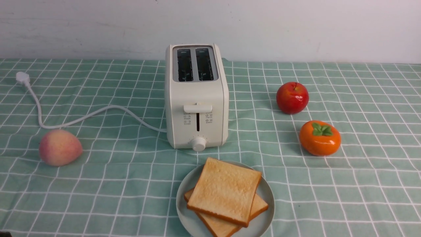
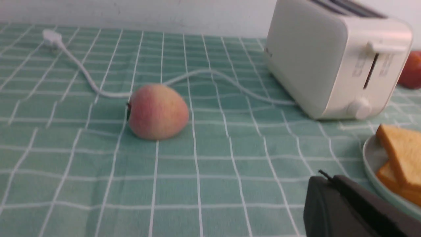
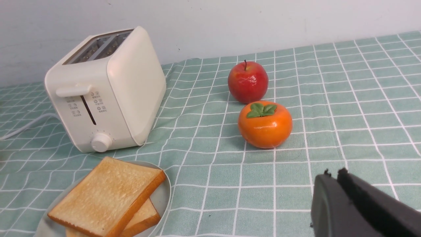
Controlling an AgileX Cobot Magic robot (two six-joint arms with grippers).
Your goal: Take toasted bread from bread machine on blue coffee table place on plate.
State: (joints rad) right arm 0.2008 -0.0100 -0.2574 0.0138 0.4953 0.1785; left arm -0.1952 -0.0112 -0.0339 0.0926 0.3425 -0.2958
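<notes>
Both toast slices (image 1: 227, 194) lie stacked on the plate (image 1: 263, 217), just before the toaster (image 1: 196, 98), whose slots are empty; my left gripper (image 2: 332, 194) and right gripper (image 3: 335, 187) appear pressed together, holding nothing. Risk: a low sweep nudges the plate or top slice; the peach (image 1: 60, 147), apple (image 1: 292, 97) and persimmon (image 1: 319, 138) sit well apart, leaving open cloth.

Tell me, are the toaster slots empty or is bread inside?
Empty: both slots of the bread machine look dark, and both toast slices lie stacked on the plate.
</notes>
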